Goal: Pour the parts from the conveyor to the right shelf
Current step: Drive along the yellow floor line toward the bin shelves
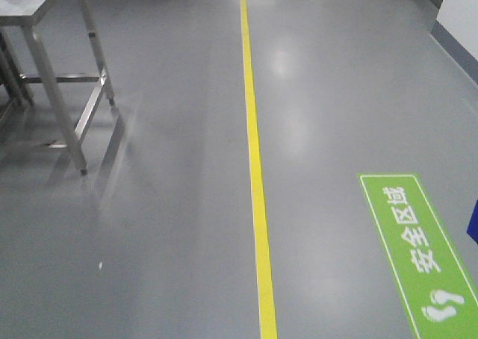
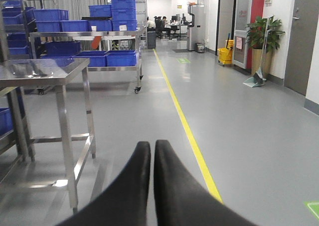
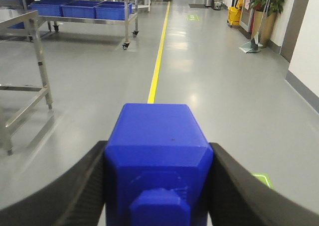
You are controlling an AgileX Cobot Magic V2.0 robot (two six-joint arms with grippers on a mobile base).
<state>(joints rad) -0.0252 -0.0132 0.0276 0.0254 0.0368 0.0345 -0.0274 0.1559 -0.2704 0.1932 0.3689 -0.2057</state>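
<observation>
One of the parts, a bright-blue block [image 3: 157, 136] with a square knob facing the camera, is clamped between the black fingers of my right gripper [image 3: 158, 147], which is shut on it above the grey floor. My left gripper [image 2: 152, 145] is shut with its fingertips together and nothing between them. The conveyor is out of view. A steel rack with blue bins [image 2: 11, 32] stands at the far left of the left wrist view; I cannot tell whether it is the right shelf.
A stainless-steel table [image 1: 56, 70] stands on the left, close by. A yellow floor line [image 1: 258, 190] runs ahead, with a green floor sign [image 1: 418, 257] to its right. Further off are a wheeled cart of blue bins [image 2: 107, 56], a yellow mop bucket [image 2: 225, 55] and a potted plant [image 2: 264, 37].
</observation>
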